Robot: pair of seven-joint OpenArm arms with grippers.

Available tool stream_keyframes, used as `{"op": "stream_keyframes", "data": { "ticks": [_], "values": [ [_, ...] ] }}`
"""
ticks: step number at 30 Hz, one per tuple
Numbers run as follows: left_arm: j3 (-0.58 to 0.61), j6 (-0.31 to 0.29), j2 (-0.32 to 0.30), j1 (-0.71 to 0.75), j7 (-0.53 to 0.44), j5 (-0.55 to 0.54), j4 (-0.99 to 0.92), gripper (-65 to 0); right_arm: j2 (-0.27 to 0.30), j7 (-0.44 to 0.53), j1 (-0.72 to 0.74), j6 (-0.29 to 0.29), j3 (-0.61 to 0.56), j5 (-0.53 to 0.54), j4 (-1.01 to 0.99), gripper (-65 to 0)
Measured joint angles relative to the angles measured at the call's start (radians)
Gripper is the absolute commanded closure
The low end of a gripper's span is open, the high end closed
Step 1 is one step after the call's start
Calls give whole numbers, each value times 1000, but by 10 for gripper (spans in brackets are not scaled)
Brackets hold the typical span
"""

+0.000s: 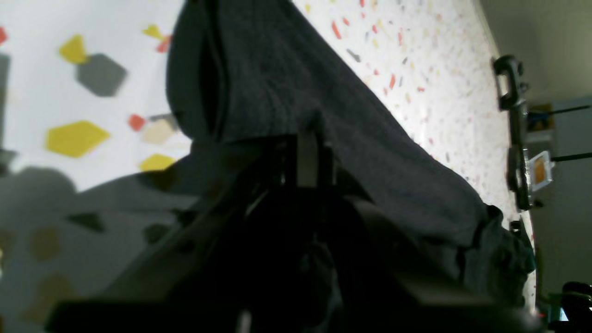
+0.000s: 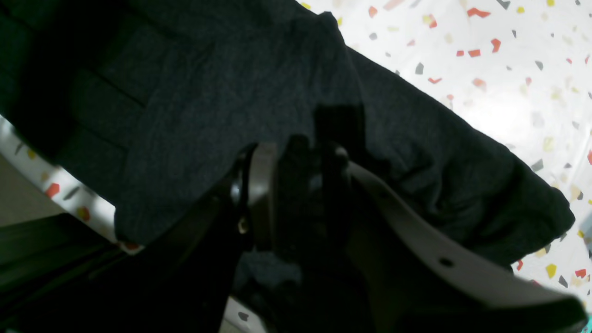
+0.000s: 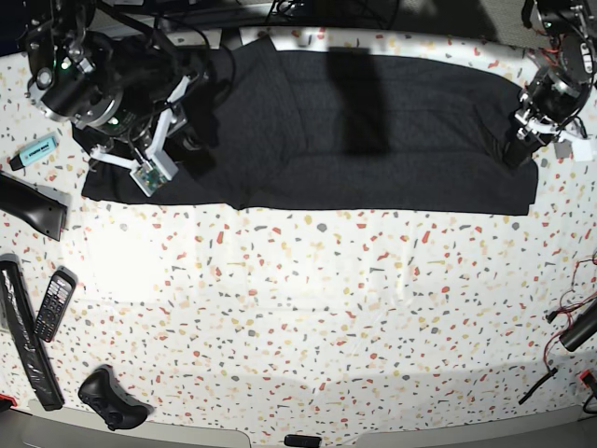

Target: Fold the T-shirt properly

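The left gripper [image 1: 309, 152] has its jaws drawn tight together on a fold of the T-shirt [image 3: 373, 131], the black cloth rising just ahead of the fingertips and running off beyond them over the speckled table [image 3: 308, 308]. The right gripper [image 2: 319, 152] stands with its jaws partly apart and empty, dark cloth lying below them and spreading out ahead and to both sides, as it hovers above the other end of the shirt. Between the two grippers the T-shirt lies stretched in a long flat band on the table, plain black side up.
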Motion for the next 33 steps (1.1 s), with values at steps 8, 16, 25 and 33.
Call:
{"op": "stream_keyframes", "data": {
  "ticks": [8,16,25,33],
  "values": [
    [-147,0,3,-1,-14,6,0,0,0,0,0,0,0,0,0,-165],
    [-244,0,-49,-3,-16,48,-1,0,0,0,0,0,0,0,0,-165],
    [-241,0,-61,-3,-12,48,-1,0,0,0,0,0,0,0,0,-165],
    [-216,0,-59,-70,-13,48,-1,0,0,0,0,0,0,0,0,-165]
  ]
}}
